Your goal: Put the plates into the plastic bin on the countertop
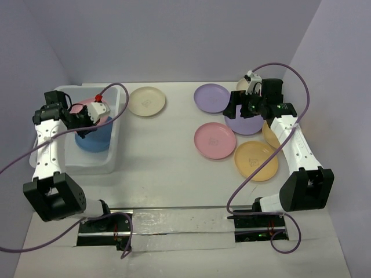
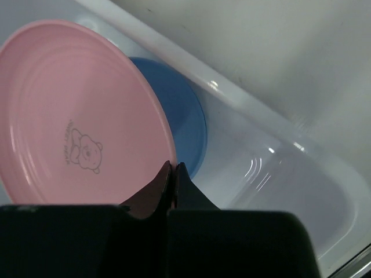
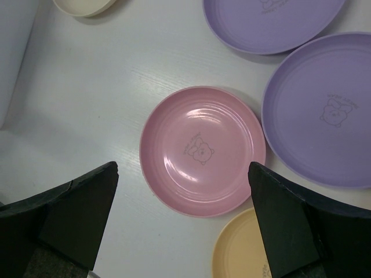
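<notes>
Setting a plate into the bin: judged the step in hand, left side.

Item 1. The left hand has its jaws pinched shut on the rim of the held pink plate, which hangs tilted over the plastic bin.

Item 2. The plastic bin sits at 9 o'clock on the worktop. It contains one blue plate, lying partly beneath the held one.

Item 3. The right hand has its jaws spread fully and holds nothing. It is poised above the loose pink plate at 3 o'clock on the worktop.

Item 4. Outstanding stock on the worktop:
- two purple plates close together at 1 to 2 o'clock
- a cream plate at 11 o'clock, near the bin
- an orange-yellow plate at 4 o'clock, just beside the loose pink one

Handling note. Bring the held pink plate nearer level and down onto the blue plate before the jaws part, so that it nests rather than slides against the bin wall. Then lift the left hand straight up, clear of the rim. The right hand would best take the loose pink plate by its 9 o'clock edge, where bare worktop gives a finger room.
</notes>
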